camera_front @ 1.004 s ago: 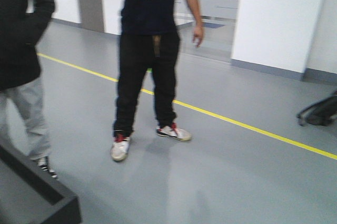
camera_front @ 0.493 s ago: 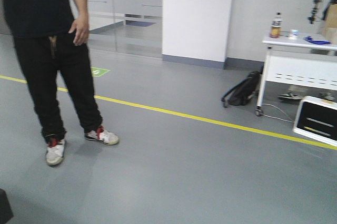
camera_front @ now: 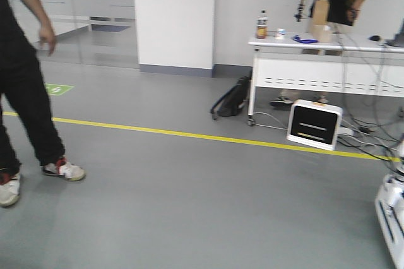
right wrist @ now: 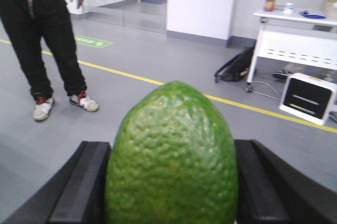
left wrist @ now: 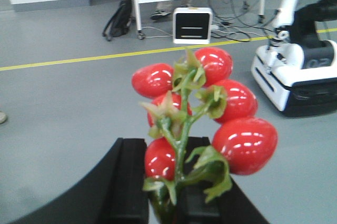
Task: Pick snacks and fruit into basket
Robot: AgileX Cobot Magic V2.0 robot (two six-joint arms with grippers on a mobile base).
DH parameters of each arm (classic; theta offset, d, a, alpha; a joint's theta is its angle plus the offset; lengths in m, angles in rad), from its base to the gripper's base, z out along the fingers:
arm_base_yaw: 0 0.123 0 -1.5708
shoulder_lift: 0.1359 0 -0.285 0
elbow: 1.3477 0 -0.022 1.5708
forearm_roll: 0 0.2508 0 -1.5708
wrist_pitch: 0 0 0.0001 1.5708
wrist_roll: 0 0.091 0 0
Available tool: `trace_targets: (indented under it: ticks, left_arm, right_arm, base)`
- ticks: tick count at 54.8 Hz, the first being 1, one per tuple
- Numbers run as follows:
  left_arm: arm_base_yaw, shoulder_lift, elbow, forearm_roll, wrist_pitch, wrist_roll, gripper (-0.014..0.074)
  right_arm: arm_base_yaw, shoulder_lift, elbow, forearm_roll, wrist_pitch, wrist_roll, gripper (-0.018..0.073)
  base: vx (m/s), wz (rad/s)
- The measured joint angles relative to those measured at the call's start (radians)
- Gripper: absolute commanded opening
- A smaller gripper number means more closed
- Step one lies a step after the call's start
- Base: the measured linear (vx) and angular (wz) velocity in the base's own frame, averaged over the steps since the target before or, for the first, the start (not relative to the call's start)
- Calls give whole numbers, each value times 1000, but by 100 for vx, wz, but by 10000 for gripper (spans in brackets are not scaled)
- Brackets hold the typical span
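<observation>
Mid-frame, your left gripper (left wrist: 169,184) pinches a glossy red tomato cluster (left wrist: 231,100) by its green stem; your right gripper (right wrist: 172,179) clasps a pebbly green oval fruit (right wrist: 171,140), probably avocado, both for the basket.

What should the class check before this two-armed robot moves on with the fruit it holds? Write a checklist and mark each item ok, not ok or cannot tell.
1. Hold of the left gripper on the tomato cluster: ok, the stem sits between its fingers.
2. Hold of the right gripper on the green fruit: ok, a finger on each side.
3. The basket is in sight: not ok, no view shows it.
4. Person is out of the way: cannot tell; he stands on the open floor ahead.
5. Room beside the white robot base: cannot tell.
</observation>
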Motion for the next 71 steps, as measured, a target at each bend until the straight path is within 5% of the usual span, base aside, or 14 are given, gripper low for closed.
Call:
trace_targets:
  ticks: [71]
  left_arm:
    - [0,0,0,0,1,0,-8]
  right_arm:
    - [0,0,0,0,0,0,-4]
  base:
    - [-14,-56]
